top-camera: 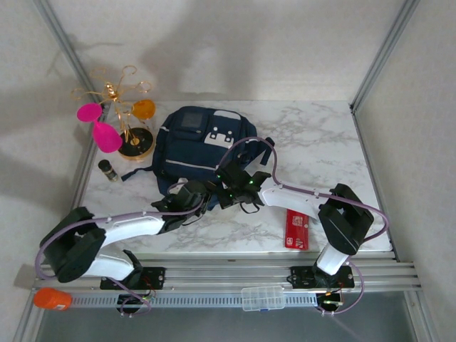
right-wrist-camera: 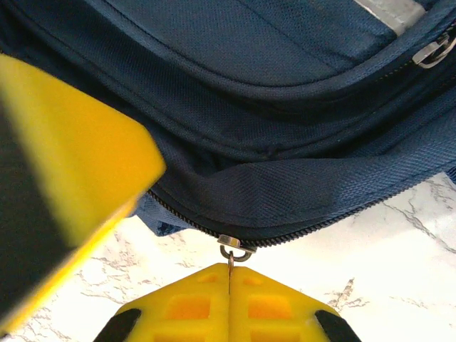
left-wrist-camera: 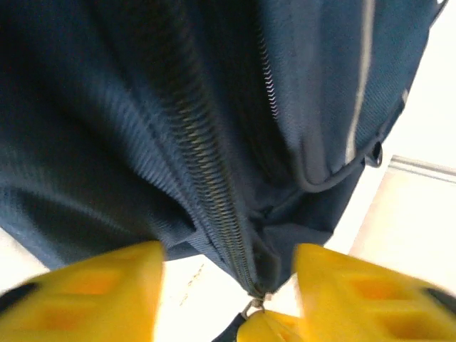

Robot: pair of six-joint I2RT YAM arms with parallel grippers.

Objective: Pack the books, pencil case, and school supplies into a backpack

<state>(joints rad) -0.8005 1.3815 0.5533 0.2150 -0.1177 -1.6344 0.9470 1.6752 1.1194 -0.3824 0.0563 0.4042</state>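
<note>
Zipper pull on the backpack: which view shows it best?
Right wrist: the zipper pull sits sharp, pinched in the shut jaws of the right gripper. Left wrist shows it blurred at the bottom. In top external, arms cover that part of the backpack.

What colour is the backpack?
The backpack is dark navy with white patches, clearest in the top external view.

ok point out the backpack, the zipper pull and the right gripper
backpack [top-camera: 187, 146], top view, on its navy front
zipper pull [right-wrist-camera: 235, 249], right wrist view, on the metal ring
right gripper [right-wrist-camera: 229, 274], right wrist view, where its shut yellow fingertips meet
</note>
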